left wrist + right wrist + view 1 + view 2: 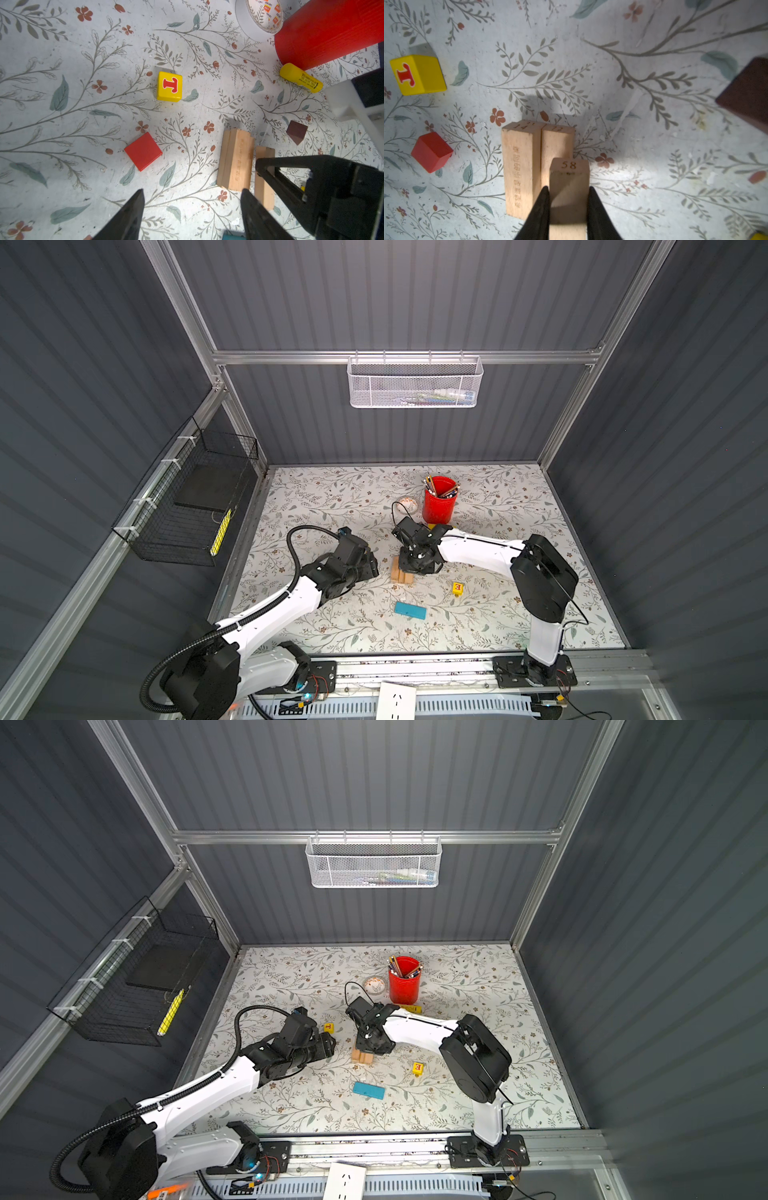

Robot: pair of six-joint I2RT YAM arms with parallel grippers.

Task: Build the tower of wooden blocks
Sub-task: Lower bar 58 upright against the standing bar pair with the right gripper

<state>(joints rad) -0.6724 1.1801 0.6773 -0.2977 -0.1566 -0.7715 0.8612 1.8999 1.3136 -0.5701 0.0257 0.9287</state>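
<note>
A: Top views, position?
B: High above the near edge of the table (519, 510), tilted down toward the back wall (395, 302). Far off; whole table in frame. Both top views share nearly the same scene, offset sideways.
A: Left wrist?
B: Close, looking down past the left tool (192, 191). Covers yellow T cube (169, 86), red cube (143, 151), tan bars (235, 160).
A: Right wrist?
B: Closer still, looking down along the right tool (568, 187) onto the bar marked 58 (569, 170). Shares the T cube, red cube and tan bars with the left wrist view.
</note>
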